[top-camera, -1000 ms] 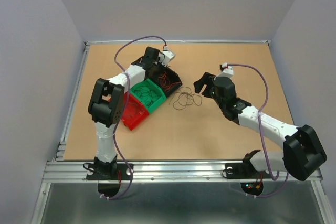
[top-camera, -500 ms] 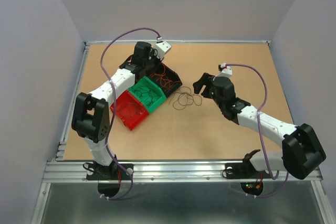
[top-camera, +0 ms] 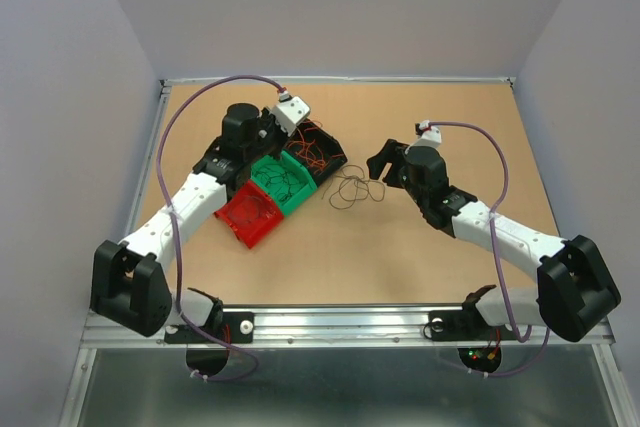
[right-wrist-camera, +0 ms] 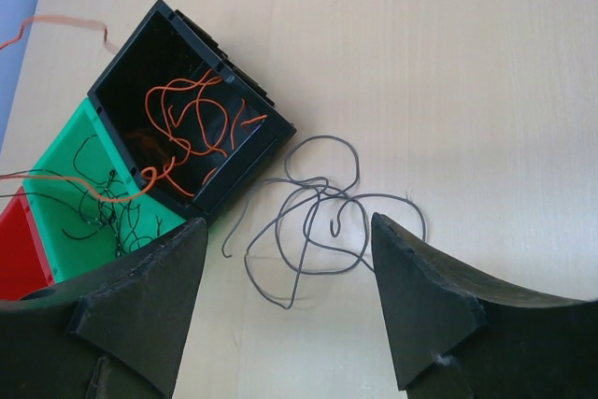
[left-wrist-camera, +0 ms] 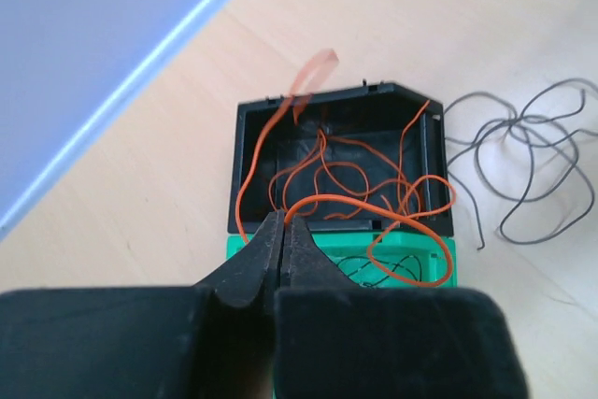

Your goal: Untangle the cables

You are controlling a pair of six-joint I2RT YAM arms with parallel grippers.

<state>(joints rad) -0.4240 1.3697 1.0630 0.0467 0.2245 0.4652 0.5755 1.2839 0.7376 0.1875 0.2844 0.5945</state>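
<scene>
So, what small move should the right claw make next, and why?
Probably lower the right claw onto the grey tangle and close on one outer strand. It stands open close to the tangle, which lies loose on the table beside the black bin, while the left claw looks shut on an orange wire.

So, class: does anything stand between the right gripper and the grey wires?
Nothing visible does. The right gripper is open and aimed at the grey wires, which lie loose on the table; the black bin sits beside them, not between.
</scene>
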